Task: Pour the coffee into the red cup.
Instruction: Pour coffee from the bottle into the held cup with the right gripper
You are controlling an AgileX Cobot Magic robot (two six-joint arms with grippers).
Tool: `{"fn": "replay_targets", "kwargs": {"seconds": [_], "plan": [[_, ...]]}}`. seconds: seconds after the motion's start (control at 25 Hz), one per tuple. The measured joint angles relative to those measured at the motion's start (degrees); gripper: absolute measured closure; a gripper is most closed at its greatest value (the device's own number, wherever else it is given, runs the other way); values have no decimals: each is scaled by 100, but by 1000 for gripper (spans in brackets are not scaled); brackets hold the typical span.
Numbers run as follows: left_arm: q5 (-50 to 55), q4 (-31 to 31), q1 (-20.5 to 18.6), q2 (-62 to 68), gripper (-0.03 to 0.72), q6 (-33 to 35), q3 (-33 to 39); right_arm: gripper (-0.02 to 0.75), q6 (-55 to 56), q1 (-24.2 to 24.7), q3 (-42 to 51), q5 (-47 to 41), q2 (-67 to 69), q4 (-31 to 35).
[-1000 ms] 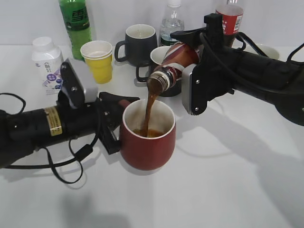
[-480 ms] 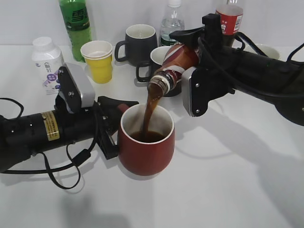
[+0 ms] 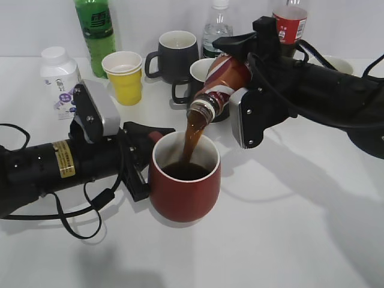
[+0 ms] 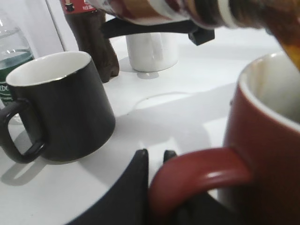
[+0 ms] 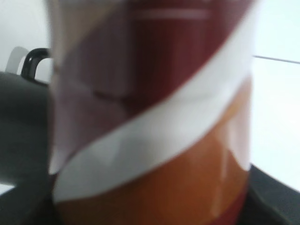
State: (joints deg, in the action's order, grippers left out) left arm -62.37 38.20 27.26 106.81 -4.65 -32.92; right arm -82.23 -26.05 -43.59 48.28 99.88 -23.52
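Note:
The red cup (image 3: 183, 183) is held above the white table near the middle, with dark coffee (image 3: 186, 171) inside. My left gripper (image 3: 147, 159) is shut on its handle (image 4: 197, 176). My right gripper (image 3: 240, 72) is shut on the brown coffee bottle (image 3: 219, 81), tilted mouth-down over the cup. A brown stream (image 3: 192, 135) runs from the mouth into the cup. The bottle fills the right wrist view (image 5: 154, 117) and hides the fingers there.
Behind stand a black mug (image 3: 174, 54), a second black mug (image 4: 61, 108) behind the bottle, stacked yellow paper cups (image 3: 123, 75), a green bottle (image 3: 95, 30), a white jar (image 3: 59, 78), a water bottle (image 3: 217, 30), a cola bottle (image 3: 289, 21) and a white cup (image 4: 152, 49).
The bottle has tipped a little steeper. The coffee level in the red cup has risen. The cup and left gripper shifted slightly left at first, then stayed still.

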Motion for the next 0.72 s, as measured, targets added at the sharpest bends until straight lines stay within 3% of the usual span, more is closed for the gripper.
{"fn": "replay_targets", "kwargs": {"seconds": [0.72], "plan": [[19, 6, 0, 0, 624, 0, 0, 234, -493, 0, -5, 311, 0, 0]]}}
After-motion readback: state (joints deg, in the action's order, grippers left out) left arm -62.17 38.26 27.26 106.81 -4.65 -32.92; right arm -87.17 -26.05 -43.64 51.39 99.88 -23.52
